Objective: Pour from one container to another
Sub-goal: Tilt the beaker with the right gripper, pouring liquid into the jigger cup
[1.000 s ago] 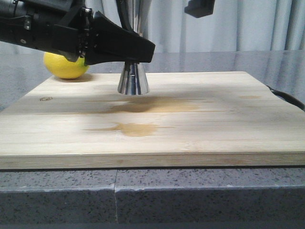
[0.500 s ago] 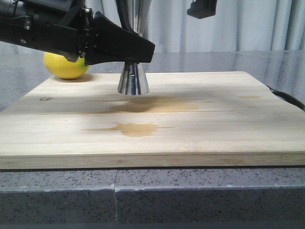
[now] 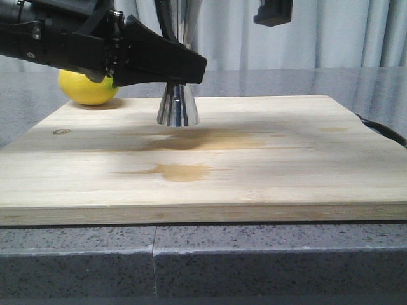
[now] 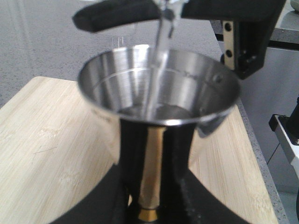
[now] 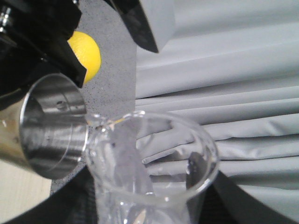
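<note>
two claws at work, left claw [image 3: 184, 67] clamped on jigger [image 3: 178, 105], right claw [image 5: 154, 205] gripping tipped beaker [image 5: 154, 163] above it

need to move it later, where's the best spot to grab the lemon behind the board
Grip the lemon across its round middle, coming from straight above. It sits on the counter beyond the cutting board's far left corner, and the left gripper holding the jigger crowds its near side, so the top is freest.

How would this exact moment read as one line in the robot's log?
phase: pouring | left gripper: shut on jigger | right gripper: tilting beaker | stream entering jigger | cutting board: stained
</note>
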{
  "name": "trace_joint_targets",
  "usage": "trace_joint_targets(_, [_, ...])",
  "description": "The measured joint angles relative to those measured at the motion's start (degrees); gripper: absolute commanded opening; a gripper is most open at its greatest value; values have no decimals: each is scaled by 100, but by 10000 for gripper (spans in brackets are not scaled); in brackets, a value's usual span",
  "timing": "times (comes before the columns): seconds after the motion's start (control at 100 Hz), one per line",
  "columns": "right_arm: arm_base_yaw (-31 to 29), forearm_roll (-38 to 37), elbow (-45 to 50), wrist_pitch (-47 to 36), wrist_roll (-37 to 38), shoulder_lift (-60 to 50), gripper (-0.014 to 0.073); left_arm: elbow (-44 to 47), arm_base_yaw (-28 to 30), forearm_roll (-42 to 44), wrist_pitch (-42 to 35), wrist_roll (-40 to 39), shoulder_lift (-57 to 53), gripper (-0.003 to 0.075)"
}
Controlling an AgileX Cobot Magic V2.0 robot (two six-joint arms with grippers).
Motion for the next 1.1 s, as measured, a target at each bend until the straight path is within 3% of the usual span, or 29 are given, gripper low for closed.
trace_joint_targets(1.1, [0, -369, 0, 189, -11, 0, 206, 0, 0, 109, 0, -63, 0, -19])
